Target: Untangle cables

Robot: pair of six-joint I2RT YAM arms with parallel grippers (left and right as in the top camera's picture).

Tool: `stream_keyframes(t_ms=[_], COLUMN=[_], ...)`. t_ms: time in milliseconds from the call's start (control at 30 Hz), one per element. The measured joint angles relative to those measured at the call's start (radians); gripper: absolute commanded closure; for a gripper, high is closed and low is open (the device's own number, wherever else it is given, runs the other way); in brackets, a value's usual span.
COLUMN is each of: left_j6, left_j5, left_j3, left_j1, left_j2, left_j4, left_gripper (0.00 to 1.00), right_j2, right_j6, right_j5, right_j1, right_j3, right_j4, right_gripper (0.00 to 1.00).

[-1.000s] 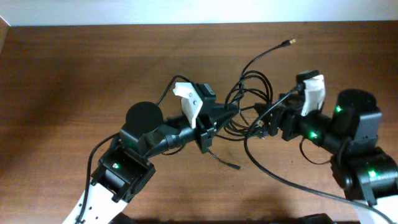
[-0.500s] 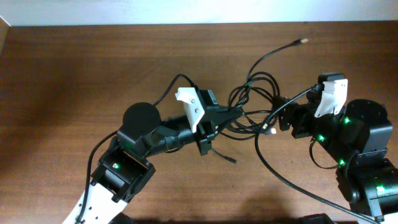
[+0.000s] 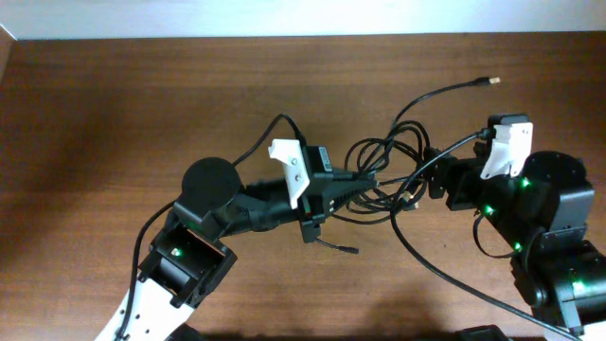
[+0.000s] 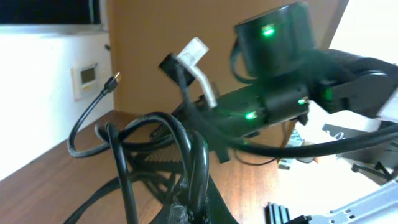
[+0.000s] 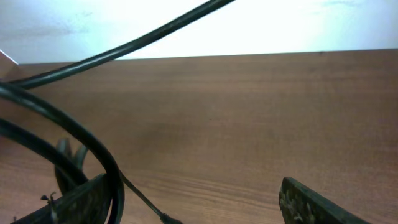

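The brown wooden table [image 3: 114,114] fills the overhead view. The left arm [image 3: 213,204] reaches in from the near left and the right arm [image 3: 549,199] from the near right, and their tips face each other close together right of the table's middle. The left gripper [image 3: 367,182] is pushed into the tangle. In the left wrist view its fingers [image 4: 193,211] are pressed together low in the picture, with several black strands rising out of them, so it pinches the cables. The right gripper [image 3: 424,185] sits just right of the tangle. In its own view the two fingers [image 5: 81,200] stand spread wide at the picture's lower corners, and a strand curves past the left one, but it is not clamped between them. The cables [image 3: 388,156] are thin, glossy black cords, looped over one another in a loose knot between and just far of the two grippers. The right gripper's own camera cable runs past the knot toward the near right edge. One strand arcs to the far right and ends in the gold-tipped plug [image 3: 490,81], well apart from the knot. A short tail hangs near the left gripper's underside and ends in a small black plug [image 3: 352,250] in the air above the wood.
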Motion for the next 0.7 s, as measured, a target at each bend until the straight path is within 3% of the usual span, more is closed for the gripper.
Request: stream_keyframes(t_ms=[333,700], left_j6=[0.000,0.000], left_j5=[0.105,0.117], left_j3=[-0.001,-0.001], left_j1=[0.000,0.000], left_j2=[0.011,0.009], left_j4=[0.021,0.029], left_gripper=[1.00,1.00], right_j2=[0.077,0.081], right_j6=[0.000,0.000], right_j5=[-0.005,0.163], right_j1=[0.000,0.000], right_j3=[0.006,0.006], right_j4=[-0.003,-0.041], right_gripper=[0.16,0.16])
